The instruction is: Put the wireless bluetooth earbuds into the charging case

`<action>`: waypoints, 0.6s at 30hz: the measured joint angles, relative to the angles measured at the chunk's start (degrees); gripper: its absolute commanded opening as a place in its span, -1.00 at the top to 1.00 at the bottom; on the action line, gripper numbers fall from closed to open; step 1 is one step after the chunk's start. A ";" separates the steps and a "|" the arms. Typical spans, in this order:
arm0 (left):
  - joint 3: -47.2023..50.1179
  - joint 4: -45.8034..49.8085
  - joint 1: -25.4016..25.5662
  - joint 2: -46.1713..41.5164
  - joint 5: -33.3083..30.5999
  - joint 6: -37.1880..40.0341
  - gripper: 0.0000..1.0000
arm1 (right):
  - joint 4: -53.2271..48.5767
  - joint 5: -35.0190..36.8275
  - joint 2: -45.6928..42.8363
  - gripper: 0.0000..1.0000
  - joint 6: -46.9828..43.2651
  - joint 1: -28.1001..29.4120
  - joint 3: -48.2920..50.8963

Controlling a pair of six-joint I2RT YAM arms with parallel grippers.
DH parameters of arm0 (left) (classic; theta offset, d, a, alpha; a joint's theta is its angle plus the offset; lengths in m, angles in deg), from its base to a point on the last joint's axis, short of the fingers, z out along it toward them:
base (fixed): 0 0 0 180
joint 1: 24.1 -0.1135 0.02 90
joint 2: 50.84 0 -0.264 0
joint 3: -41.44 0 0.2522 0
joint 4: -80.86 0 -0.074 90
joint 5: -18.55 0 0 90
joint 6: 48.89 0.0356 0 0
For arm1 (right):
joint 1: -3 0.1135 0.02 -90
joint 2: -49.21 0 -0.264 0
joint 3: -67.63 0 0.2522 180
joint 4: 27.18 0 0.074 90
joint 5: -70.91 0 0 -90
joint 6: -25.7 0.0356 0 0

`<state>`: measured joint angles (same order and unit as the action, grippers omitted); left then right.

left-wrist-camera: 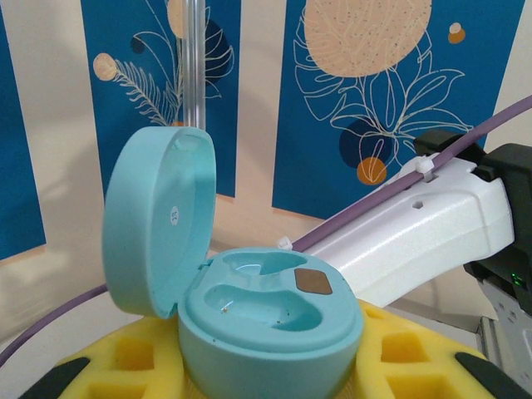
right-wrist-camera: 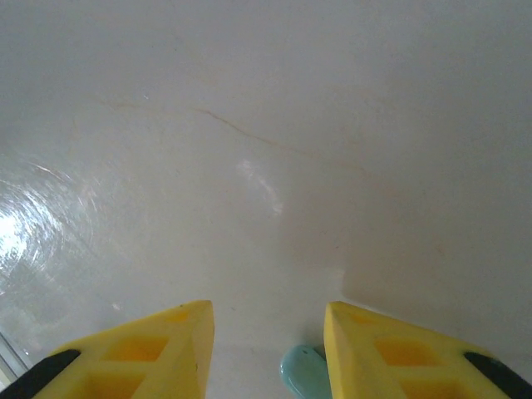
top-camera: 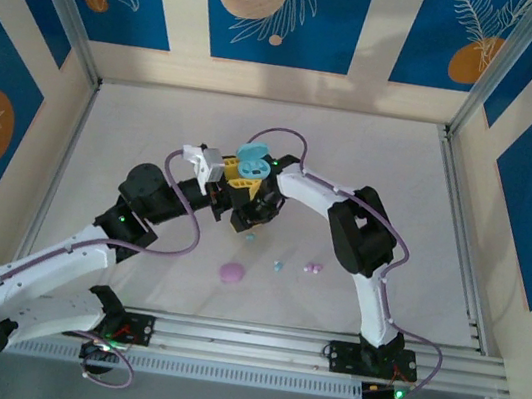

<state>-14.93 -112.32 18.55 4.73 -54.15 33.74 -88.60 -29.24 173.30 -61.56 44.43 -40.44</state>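
From overhead I see both arms reaching in to meet over the middle of the table (top-camera: 135,128), and the teal charging case (top-camera: 252,153) is raised there on yellow fingers.

The left wrist camera gives me the detail that the overhead view lacks. The left gripper (left-wrist-camera: 266,353) is pinching the case low on its body, with one yellow finger on either side. The lid (left-wrist-camera: 158,220) stands hinged up on the left. Both moulded wells (left-wrist-camera: 258,303) in the base are empty, and a small brown pad (left-wrist-camera: 313,283) sits beside them. The right arm's white link (left-wrist-camera: 416,224) crosses just behind the case.

The earbuds (top-camera: 313,266) show up for me from above: tiny bits lying on the table nearer the arm bases, well apart from the case. One is pinkish, one (top-camera: 278,265) is pale, and a teal one (top-camera: 249,240) lies closest below the grippers. A pink pebble-shaped case (top-camera: 232,273) rests just beside them.

Through the right wrist camera, the right gripper (right-wrist-camera: 268,312) points down at bare table with its yellow fingers spread and nothing between the tips. A teal bit (right-wrist-camera: 303,376) shows at the bottom edge, close against the right-hand finger. I cannot tell whether it touches the finger or lies on the table beneath.
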 measured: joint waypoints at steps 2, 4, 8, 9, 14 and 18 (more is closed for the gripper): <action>0.00 0.02 0.00 0.00 0.00 0.00 0.49 | 0.00 0.46 0.00 0.19 -0.02 0.22 0.28; 0.00 0.02 0.00 0.00 0.00 0.00 0.49 | -0.07 0.94 0.00 0.19 -0.02 0.26 0.74; 0.00 0.00 0.00 0.00 0.00 0.00 0.49 | -0.13 1.60 0.00 0.20 0.00 0.26 1.88; 0.00 0.00 0.00 0.00 0.00 0.00 0.48 | -0.09 1.66 0.00 0.20 -0.02 0.26 2.01; 0.00 -0.02 0.00 0.11 0.00 -0.02 0.48 | 0.33 1.84 -0.26 0.22 0.00 0.26 2.45; 0.00 -0.02 0.00 0.13 0.00 -0.02 0.49 | 0.07 1.86 -1.09 0.22 0.02 0.26 3.58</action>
<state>-14.93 -112.34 18.55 4.86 -54.15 33.72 -88.53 -27.39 172.21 -61.53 44.69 -36.85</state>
